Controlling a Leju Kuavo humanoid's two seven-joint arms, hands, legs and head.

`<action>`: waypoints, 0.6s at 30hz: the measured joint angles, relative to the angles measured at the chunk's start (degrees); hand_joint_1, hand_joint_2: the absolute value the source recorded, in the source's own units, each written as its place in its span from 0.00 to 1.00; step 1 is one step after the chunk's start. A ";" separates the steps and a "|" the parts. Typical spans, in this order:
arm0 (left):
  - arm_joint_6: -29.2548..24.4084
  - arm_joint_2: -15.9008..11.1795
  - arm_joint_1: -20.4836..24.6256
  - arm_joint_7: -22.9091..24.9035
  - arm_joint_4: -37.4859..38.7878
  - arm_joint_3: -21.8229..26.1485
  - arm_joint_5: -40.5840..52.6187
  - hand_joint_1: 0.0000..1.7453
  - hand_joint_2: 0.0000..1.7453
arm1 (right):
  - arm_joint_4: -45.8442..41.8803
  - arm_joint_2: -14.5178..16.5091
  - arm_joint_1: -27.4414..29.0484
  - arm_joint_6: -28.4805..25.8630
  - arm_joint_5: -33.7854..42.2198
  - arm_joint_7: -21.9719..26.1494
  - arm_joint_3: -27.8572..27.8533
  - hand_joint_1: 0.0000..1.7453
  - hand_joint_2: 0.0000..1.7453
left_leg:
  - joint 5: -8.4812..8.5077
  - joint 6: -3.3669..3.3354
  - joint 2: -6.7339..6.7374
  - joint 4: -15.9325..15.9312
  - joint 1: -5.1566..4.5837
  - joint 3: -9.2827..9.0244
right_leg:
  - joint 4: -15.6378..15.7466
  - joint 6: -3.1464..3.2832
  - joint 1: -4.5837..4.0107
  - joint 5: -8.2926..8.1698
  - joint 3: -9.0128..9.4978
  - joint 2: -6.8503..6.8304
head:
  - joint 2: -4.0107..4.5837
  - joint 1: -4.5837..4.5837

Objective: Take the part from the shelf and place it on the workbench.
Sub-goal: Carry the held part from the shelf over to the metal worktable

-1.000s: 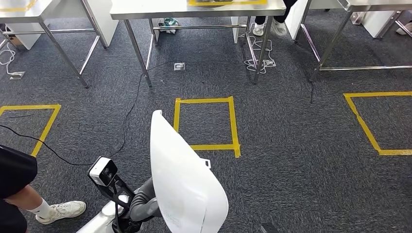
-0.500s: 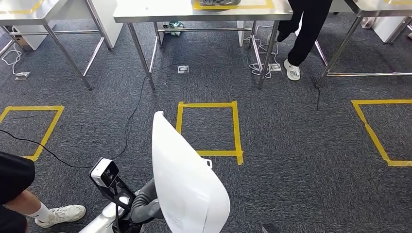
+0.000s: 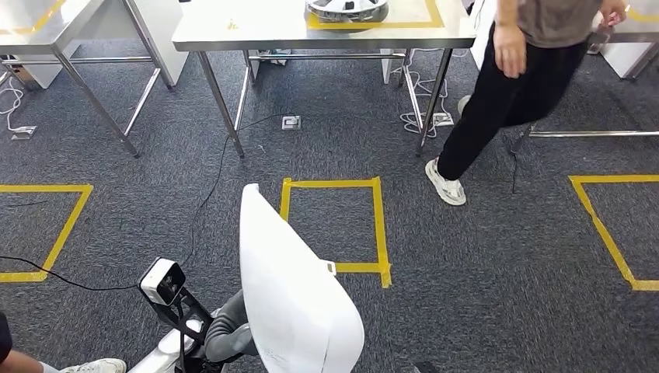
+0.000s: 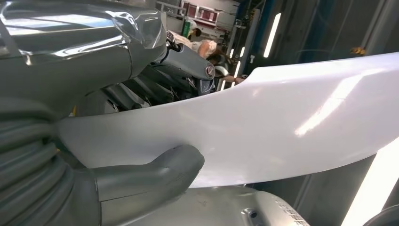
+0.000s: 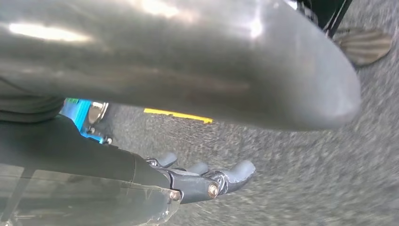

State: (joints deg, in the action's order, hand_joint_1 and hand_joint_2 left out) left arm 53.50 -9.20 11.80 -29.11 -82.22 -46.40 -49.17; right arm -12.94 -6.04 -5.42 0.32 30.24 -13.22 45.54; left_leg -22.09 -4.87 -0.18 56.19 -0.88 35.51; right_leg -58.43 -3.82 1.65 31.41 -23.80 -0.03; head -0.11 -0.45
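Note:
The part [image 3: 295, 295] is a large white curved panel, held upright low in front of me in the head view. My left hand [image 3: 229, 330] grips its near edge from the left. In the left wrist view the grey thumb [image 4: 155, 165] presses one face of the white part [image 4: 282, 127] and dark fingers [image 4: 141, 89] lie on the other face. The steel workbench [image 3: 256, 31] stands ahead across the carpet, with a yellow taped frame on its top. My right hand [image 5: 207, 181] hangs over the carpet with thumb and fingers apart and nothing between them.
A person [image 3: 513, 85] in black trousers strides in front of the workbench's right end. A round silver part [image 3: 347, 8] lies on the bench. A yellow taped square [image 3: 334, 225] marks the floor ahead. A black cable [image 3: 210, 179] trails leftward, and another person's shoe [image 3: 93, 365] shows bottom left.
The whole view has shifted as I move toward the workbench, which now shows more of its top. The person has stepped out from behind the bench to its right front. My left hand still holds the part.

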 joint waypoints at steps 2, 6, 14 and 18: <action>-0.08 0.14 0.13 0.15 -0.26 0.07 -0.01 1.00 1.00 | -0.02 0.08 -0.30 0.09 0.03 0.36 -0.05 0.00 0.00 | -1.20 -0.30 -0.17 -2.03 0.29 -2.88 | -7.71 -0.53 -0.05 -2.04 -4.90 0.06 | 0.00 0.10; -0.47 0.18 -0.16 1.38 -0.26 -0.21 -0.34 1.00 1.00 | 0.00 -0.11 0.18 0.28 0.26 1.11 -0.27 0.00 0.00 | -5.26 0.32 -0.81 -2.65 0.72 -7.83 | -14.38 1.89 0.00 4.58 -14.27 0.10 | 0.00 0.25; -1.02 -0.08 0.92 3.73 -0.51 -1.30 -2.47 1.00 1.00 | 0.39 0.44 2.35 2.75 1.64 2.40 -0.83 0.00 0.00 | -13.33 3.11 -1.03 -0.64 1.16 -17.46 | -1.72 0.20 0.51 -7.51 -12.83 -1.13 | 0.00 0.07; -0.96 -0.04 1.89 3.96 -0.93 -1.77 -2.69 1.00 1.00 | 0.42 0.56 2.27 3.03 1.96 2.90 -1.38 0.00 0.00 | -9.17 4.06 -0.42 16.08 1.68 -6.25 | 0.42 3.19 0.79 -5.00 -8.43 -0.28 | 0.00 -0.08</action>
State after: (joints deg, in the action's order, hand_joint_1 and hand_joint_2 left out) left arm 52.53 -9.24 13.69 -25.16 -83.15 -48.16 -51.86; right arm -12.52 -5.48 -3.15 3.35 32.20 -10.32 44.16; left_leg -31.26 -0.82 -0.60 72.27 0.80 29.26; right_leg -58.02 -0.63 2.44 26.41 -32.23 -0.31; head -0.11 -0.53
